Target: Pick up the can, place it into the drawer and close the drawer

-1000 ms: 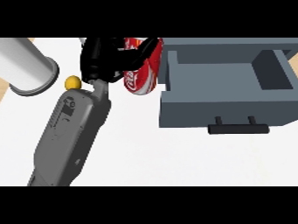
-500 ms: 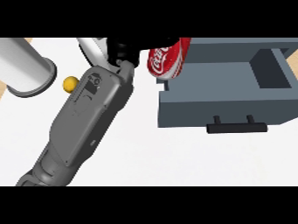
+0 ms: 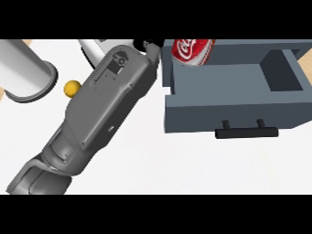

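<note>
Can is showing just right of my hand, tilted over the back left corner of the open grey drawer. I'm seeing only a black sliver of that hand past the forearm, so I cannot tell its grip. I'm noticing a yellow ball left of the forearm.

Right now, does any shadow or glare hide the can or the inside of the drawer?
Head view: no glare on the can, its red label shows plainly, though the view's upper edge cuts its top; the drawer is evenly lit inside, only its inner walls darker; the left hand is mostly hidden behind its forearm.
</note>
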{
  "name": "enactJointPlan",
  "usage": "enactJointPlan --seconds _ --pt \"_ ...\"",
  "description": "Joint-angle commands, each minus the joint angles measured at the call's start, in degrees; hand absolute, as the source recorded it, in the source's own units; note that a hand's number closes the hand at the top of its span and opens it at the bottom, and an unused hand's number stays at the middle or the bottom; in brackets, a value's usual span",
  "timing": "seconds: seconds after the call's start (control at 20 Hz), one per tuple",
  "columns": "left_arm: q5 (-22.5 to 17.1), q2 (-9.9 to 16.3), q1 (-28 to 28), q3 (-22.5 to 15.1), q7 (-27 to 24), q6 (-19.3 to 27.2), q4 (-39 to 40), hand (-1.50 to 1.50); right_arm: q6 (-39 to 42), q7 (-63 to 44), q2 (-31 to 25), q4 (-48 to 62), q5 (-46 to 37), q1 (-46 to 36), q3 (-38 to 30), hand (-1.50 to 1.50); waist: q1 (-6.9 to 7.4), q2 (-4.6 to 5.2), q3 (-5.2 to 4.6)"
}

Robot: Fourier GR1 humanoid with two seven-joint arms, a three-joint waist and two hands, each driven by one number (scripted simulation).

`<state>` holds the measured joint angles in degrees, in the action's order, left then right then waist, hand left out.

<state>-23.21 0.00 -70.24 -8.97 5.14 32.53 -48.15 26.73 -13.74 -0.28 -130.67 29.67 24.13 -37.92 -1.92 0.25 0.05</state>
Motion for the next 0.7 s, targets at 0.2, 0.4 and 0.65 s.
enactJointPlan --seconds 0.2,0.4,0.65 --pt "-10.81 0.0 -5.5 -8.58 -3.82 5.37 6.86 1.5 -0.22 -1.28 0.2 -1.77 1.07 0.64 0.09 -1.5 -1.43 0.07 0.01" --pt "-13.2 0.0 -9.56 -7.94 -6.59 3.84 12.17 1.5 -0.08 -3.32 -1.81 -1.56 0.93 -1.12 -0.17 -1.5 -1.58 0.31 0.03" --pt "-17.86 0.0 -9.27 -14.82 -7.98 6.55 14.43 1.5 -1.8 -3.18 -2.59 1.02 -0.04 -5.4 0.52 -1.5 -1.9 0.44 0.06"
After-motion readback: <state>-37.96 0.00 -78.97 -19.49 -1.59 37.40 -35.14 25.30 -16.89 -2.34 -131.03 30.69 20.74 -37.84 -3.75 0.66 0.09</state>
